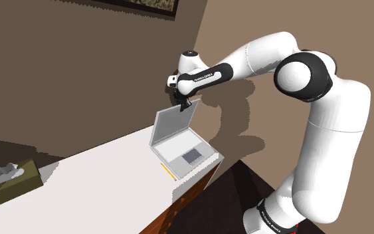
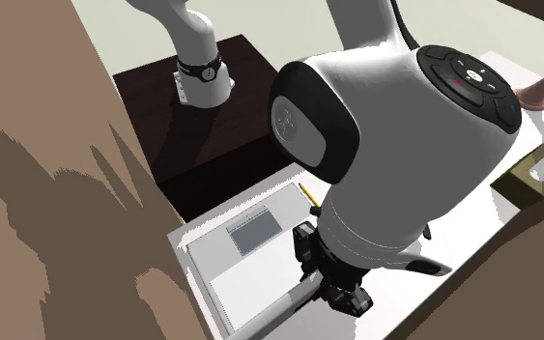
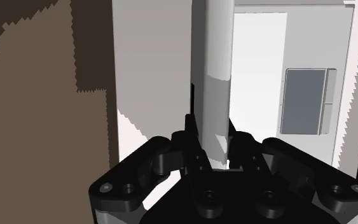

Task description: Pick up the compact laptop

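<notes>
The gripper is drawn in narrow on the top edge of the laptop's raised lid, its fingers clasping the lid from both sides. The open laptop sits on the bench at its end on the shoulder view's right, near the wall. A pencil lies just beside its base.

The laptop is pale grey, its trackpad a darker grey. The gripper is all black. The arm is white with black joints, and one black band carries white lettering. The table has a white top and a reddish-brown side. The pencil is yellow. The tissue box is olive green, its tissue grey-white. The wall is plain brown, the floor pale grey, and the stand near black.
</notes>
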You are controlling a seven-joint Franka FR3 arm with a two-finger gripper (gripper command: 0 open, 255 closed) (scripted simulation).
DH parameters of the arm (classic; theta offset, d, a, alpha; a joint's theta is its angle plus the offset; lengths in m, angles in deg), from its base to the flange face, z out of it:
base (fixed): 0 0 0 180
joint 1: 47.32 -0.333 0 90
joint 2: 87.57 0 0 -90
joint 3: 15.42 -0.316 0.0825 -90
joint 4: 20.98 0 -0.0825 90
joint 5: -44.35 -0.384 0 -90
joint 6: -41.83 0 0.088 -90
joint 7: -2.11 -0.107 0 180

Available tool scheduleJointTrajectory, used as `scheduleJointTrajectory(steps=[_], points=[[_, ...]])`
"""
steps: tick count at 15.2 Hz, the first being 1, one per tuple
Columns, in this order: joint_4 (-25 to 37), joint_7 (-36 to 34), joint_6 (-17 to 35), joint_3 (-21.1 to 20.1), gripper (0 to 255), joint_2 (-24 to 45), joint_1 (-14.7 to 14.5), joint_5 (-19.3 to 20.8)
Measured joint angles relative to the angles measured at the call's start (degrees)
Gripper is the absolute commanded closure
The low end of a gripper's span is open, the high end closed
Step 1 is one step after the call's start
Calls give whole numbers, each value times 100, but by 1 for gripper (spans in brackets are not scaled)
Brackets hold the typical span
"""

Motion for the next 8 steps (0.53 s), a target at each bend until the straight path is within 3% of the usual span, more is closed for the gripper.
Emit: scheduleJointTrajectory(steps=[8], points=[[0, 14, -66, 0, 255, -51, -1, -2]])
